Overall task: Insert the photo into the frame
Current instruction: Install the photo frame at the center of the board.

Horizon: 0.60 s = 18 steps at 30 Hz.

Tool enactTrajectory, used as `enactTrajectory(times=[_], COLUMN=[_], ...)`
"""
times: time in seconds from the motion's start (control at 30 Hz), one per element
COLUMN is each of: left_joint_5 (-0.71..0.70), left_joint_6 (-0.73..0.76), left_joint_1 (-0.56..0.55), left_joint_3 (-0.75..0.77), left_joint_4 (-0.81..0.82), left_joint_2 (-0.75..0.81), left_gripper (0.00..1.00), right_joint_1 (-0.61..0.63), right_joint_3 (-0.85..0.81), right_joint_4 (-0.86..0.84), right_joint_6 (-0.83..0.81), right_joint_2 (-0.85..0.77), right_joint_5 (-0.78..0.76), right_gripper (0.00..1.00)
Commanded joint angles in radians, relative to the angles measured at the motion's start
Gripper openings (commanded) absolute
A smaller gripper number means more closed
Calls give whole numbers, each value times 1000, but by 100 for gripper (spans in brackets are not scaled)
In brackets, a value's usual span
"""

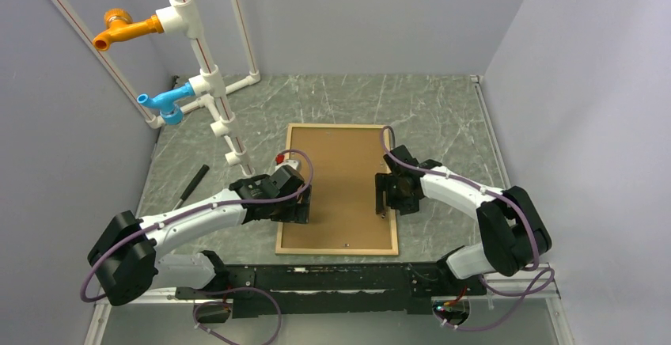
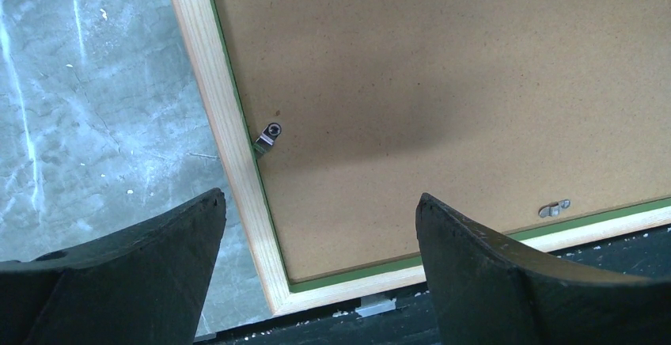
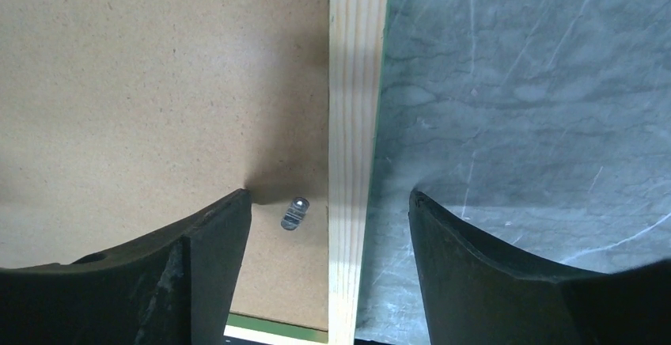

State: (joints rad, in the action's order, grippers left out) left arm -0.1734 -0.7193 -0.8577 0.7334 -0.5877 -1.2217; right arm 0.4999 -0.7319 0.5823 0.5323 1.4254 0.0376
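The frame (image 1: 287,187) lies face down in the middle of the table, its pale wood edge up, with the brown backing board (image 1: 342,179) set inside it. The photo is hidden. My left gripper (image 1: 294,212) is open over the frame's left edge (image 2: 221,123), near its front corner; a metal clip (image 2: 269,134) shows on that edge. My right gripper (image 1: 385,199) is open astride the frame's right edge (image 3: 352,123), close above it. A small metal clip (image 3: 294,213) lies on the backing board (image 3: 158,84) between the jaws.
A white pipe stand (image 1: 207,84) with an orange fitting (image 1: 126,30) and a blue fitting (image 1: 162,102) rises at the back left. A black stick-like tool (image 1: 191,184) lies left of the frame. A second clip (image 2: 554,207) sits on the frame's near edge.
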Motion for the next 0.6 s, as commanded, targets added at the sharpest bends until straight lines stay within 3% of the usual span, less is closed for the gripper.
enactTrajectory(times=[0.0,0.27,0.33,0.47,0.57], left_joint_5=[-9,-15,-16,-21,-21], left_joint_6=[-9,-14,-14,-12,-12], left_joint_1=[2,3,2,2,3], left_joint_3=[1,0,1,4,4], left_joint_4=[9,7,4,0,1], left_joint_2=[5,5,5,5,4], left_gripper=[93,92,92,92,92], right_joint_1=[40,55,56,56,57], right_joint_3=[50,45,33,13,-4], right_joint_4=[83,84,89,106,121], right_joint_6=[49,70,68,60,50], right_joint_2=[22,47,56,71,80], right_joint_5=[0,-33,-35,-79,-103], right_gripper=[73,55,44,12,0])
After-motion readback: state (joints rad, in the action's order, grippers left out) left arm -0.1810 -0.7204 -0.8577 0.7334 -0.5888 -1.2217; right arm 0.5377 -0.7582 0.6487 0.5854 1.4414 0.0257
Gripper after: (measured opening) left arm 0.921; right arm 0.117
